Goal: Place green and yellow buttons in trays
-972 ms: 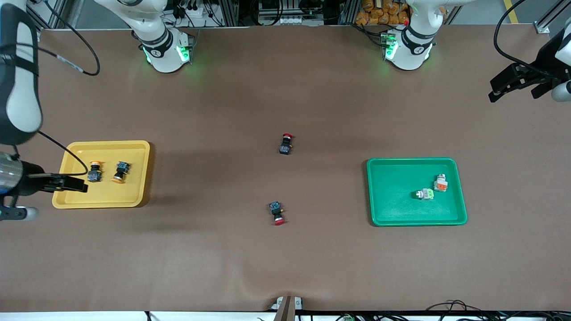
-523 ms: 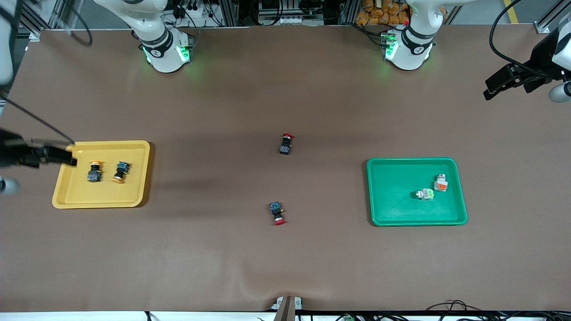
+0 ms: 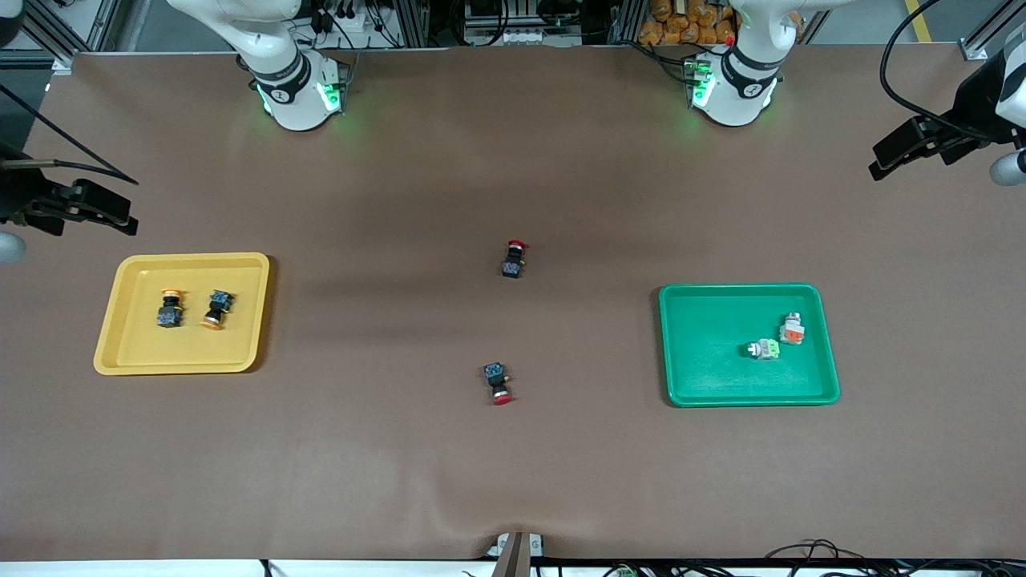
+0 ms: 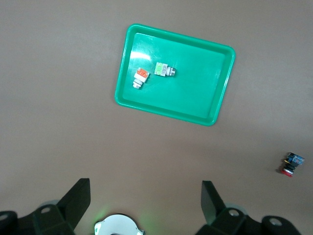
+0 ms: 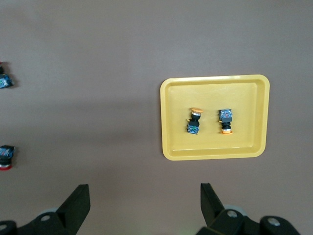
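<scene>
Honestly looks sorted: two black orange-yellow-capped push-button switches (image 3: 191,308) lie in the shallow yellow plastic tray (image 3: 128,357), two light-grey ones (image 3: 777,339) in the green tray (image 3: 705,393), so both empty claws, left claw (image 3: 894,158) and right claw (image 3: 112,216), hang spread apart over bare bench ends.

Brown table (image 3: 513,481), yellow tray (image 3: 260,312), green tray (image 3: 705,320), two red-capped switches (image 3: 514,259) (image 3: 497,381) (both between the trays)

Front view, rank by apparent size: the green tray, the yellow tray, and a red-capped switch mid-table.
1. green tray and yellow tray: they look about alike, so no ranking between them.
2. red-capped switch, far smaller.
</scene>
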